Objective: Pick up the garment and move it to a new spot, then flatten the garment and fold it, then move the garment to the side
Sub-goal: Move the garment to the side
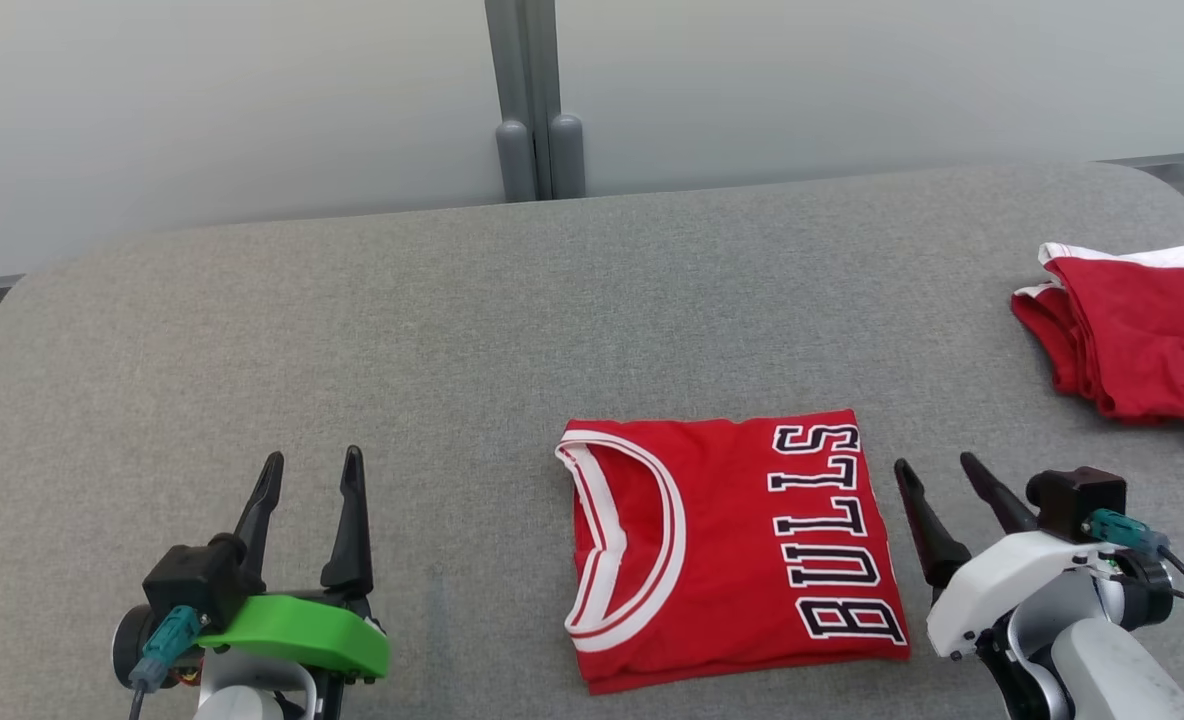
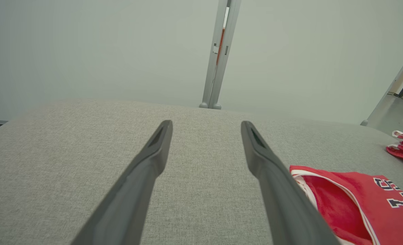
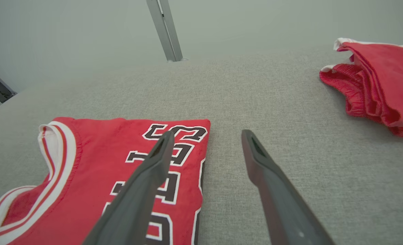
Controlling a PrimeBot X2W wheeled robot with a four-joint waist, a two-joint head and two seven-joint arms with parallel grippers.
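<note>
— What is seen around the Bulls jersey (image 1: 727, 545)?

— The red jersey is laid folded into a neat rectangle on the grey fabric-covered table (image 1: 452, 330). Its white-trimmed collar is turned to the left and the lettering is run along its right side. Well off to the jersey's right and further back, a second red garment (image 1: 1137, 335) with white trim is left in a loose fold. Behind the jersey, past the table's far edge, a grey post (image 1: 535, 100) is set between pale wall panels (image 1: 232, 100).

— Is anything placed in the way?

— Bare grey cloth is seen on every side of the jersey, and the second red garment is kept well apart from it.

— How are the claws held?

— The left gripper (image 1: 313, 455), marked by a green cover (image 1: 302, 630), is poised well to the jersey's left. Its fingers are spread wide, and plain table cloth is seen between them. The right gripper (image 1: 933, 462) is placed just beside the jersey's right edge, equally spread, gripping no cloth. In the right wrist view one finger is seen across the lettering, but the fabric is not touched.
</note>
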